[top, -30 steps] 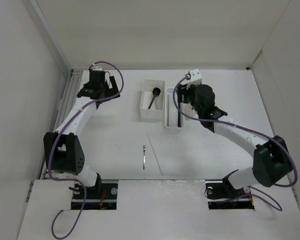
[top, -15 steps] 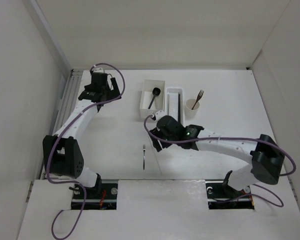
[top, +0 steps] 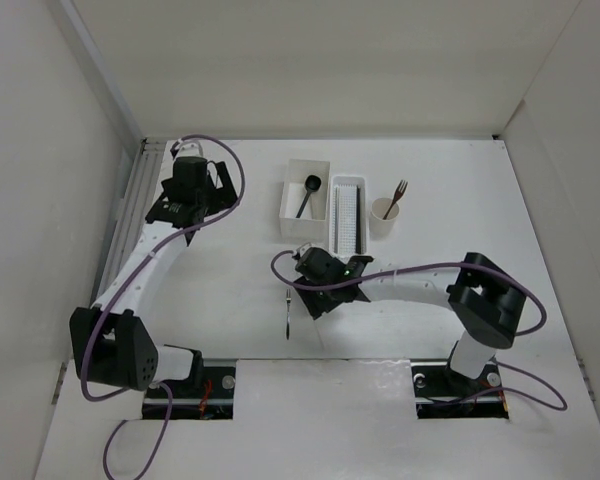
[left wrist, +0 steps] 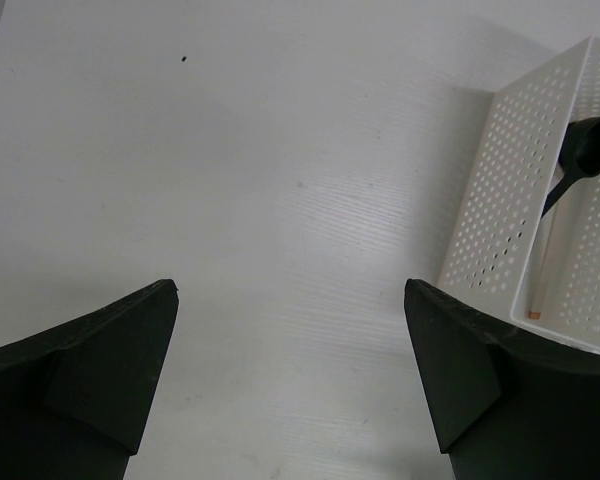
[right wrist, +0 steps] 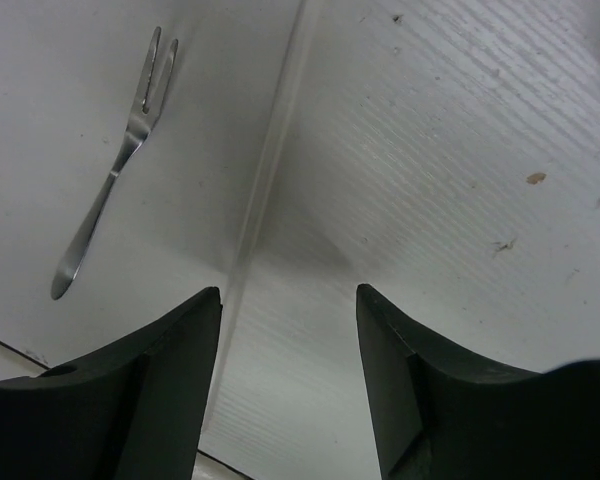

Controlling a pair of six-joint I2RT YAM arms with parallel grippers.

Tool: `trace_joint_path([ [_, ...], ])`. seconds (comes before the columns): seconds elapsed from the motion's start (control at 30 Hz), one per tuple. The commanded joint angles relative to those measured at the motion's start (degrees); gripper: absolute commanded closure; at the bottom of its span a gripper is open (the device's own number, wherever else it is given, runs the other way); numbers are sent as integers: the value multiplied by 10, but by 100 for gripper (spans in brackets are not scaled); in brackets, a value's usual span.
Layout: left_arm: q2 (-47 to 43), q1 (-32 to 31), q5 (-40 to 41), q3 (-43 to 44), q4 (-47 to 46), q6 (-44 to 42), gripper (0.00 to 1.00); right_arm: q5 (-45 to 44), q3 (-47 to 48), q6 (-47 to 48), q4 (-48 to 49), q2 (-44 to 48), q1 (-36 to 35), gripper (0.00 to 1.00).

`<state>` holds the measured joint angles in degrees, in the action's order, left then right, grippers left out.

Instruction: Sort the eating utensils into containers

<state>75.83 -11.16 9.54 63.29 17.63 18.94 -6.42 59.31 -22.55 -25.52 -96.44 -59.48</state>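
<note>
**Silver fork lay loose on the table; both grippers were empty**

The small silver metal fork point(top: 289, 314) lay flat on the white table point(top: 460, 290), near the front edge and well short of the containers, tines towards the back. The right gripper point(top: 307, 298) hung just beside the tine end, on the fork's right. In the right wrist view its jaws point(right wrist: 288, 295) stood moderately apart with a thin clear stick on the tabletop between them. The fork point(right wrist: 120, 180) lay outside the gap, off beyond the left finger, and nothing touched it. The faint straight stick ran down between the two fingers.

The left gripper point(top: 192, 205) was at the back left of the table, apart from every utensil. In the left wrist view its jaws point(left wrist: 290, 290) were spread wide over bare surface and held nothing.

The white square open box point(top: 300, 228) stood at the back centre, with the black round-bowled spoon point(top: 308, 192) lying inside. The left wrist view showed the box's perforated wall point(left wrist: 510, 180), the spoon point(left wrist: 590, 150) and a thin pale stick point(left wrist: 545, 265) on its floor. Just right of it stood the white narrow oblong perforated basket point(top: 363, 215); its contents were too small to make out. Further right, the small cream round cup point(top: 382, 222) held the larger dark brown fork point(top: 396, 192) upright, tines up.
</note>
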Motion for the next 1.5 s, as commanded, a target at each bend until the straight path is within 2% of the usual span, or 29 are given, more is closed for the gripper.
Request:
trace_joint_path([
  [0.0,-28,0,6,-5,-22,2,4,4,35,-8,5,-15,-7,39],
  [0.27,-34,5,0,-16,-27,2,4,-1,60,-3,5,-63,-26,43],
  [0.37,-34,5,0,-16,-27,2,4,-6,73,-9,-1,-88,-32,49],
  [0.47,-34,5,0,-16,-27,2,4,-12,73,-24,-15,-115,-32,62],
  [0.63,-34,11,0,-21,-27,2,4,-24,42,-49,-8,-110,-32,71],
  [0.73,-34,11,0,-21,-27,2,4,-18,31,-55,3,-103,-32,97],
  [0.77,-34,11,0,-21,-27,2,4,-11,24,-60,8,-97,-32,100],
  [0.93,-34,11,0,-21,-27,2,4,-34,4,-79,27,-62,-32,100],
  [1.13,-34,16,0,-26,-27,2,4,-96,4,-85,5,1,-32,100],
  [1.47,-29,21,-5,-26,-27,2,4,-106,-28,-72,54,102,-32,100],
])
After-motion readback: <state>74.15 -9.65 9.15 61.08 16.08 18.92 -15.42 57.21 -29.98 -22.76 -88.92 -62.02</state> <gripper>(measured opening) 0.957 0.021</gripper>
